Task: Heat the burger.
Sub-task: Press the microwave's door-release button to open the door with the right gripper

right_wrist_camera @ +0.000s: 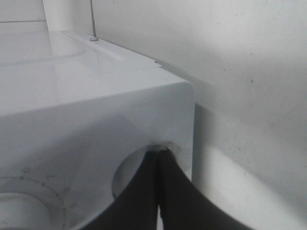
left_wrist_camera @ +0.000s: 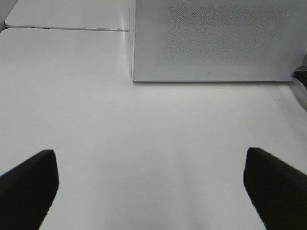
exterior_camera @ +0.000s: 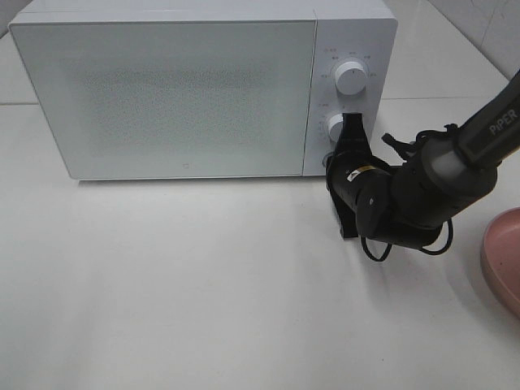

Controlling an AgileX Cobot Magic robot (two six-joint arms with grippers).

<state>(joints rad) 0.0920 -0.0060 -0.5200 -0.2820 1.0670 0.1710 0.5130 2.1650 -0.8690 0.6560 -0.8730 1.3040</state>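
Clenched tight, the right claw (exterior_camera: 352, 122) is grasping nothing and is poking its joined tips at the microwave (exterior_camera: 187, 89) control panel, right beside the lower knob (exterior_camera: 335, 127). From its wrist view the tips are touching a round recess near the panel's corner, which is the door-release button. The left claw (left_wrist_camera: 151, 191) is hanging released, jaws spread wide, over bare desk (exterior_camera: 203, 284) in front of the microwave and gripping nothing. The door (exterior_camera: 162, 97) is sitting shut, and the burger is showing nowhere in these views. It is not lying on the visible part of the pink plate (exterior_camera: 504, 260) at the desk's right edge, so it is most likely sitting inside behind the frosted door. That is pointing to the door-opening step: the release button is being pressed. The next move is calling for a firm push on the button without the closed tips slipping off its rim. Counting what is showing: one microwave, two knobs including the upper knob (exterior_camera: 351, 77), one plate partly in view, two claws, no burger.
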